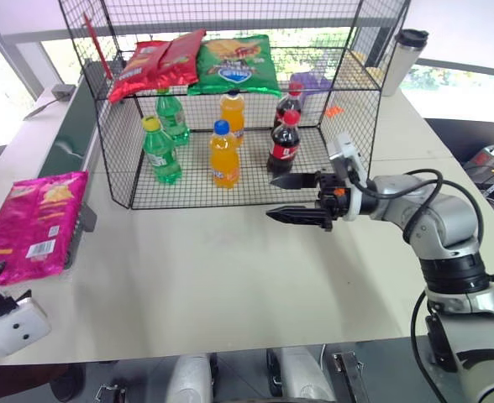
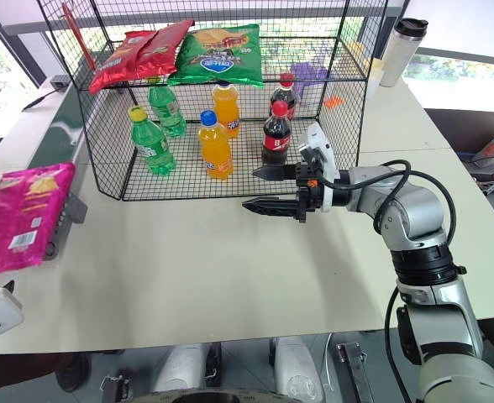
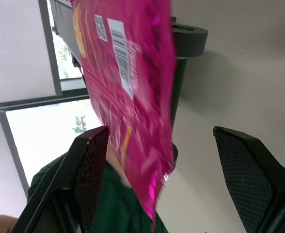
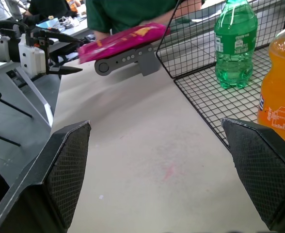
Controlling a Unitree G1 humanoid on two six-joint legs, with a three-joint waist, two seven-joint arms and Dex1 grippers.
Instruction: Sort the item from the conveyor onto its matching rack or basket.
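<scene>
Bright windows (image 1: 449,80) behind a pale beige table (image 1: 230,277).

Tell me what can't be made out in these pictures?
- Pink crisp bag: near end cut off by the left eye view's edge.
- Left tool: open around the bag's corner; contact unclear.
- Conveyor: far end hidden behind the wire rack.
- Bottle labels: too small.

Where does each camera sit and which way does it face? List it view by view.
Head pair: looks forward and down at the table, wire rack and right gripper, jaws open.
Left wrist: looks along the open left gripper at the pink crisp bag.
Right wrist: looks along its fingers across the table.
Shared: the pink bag on the conveyor.
</scene>
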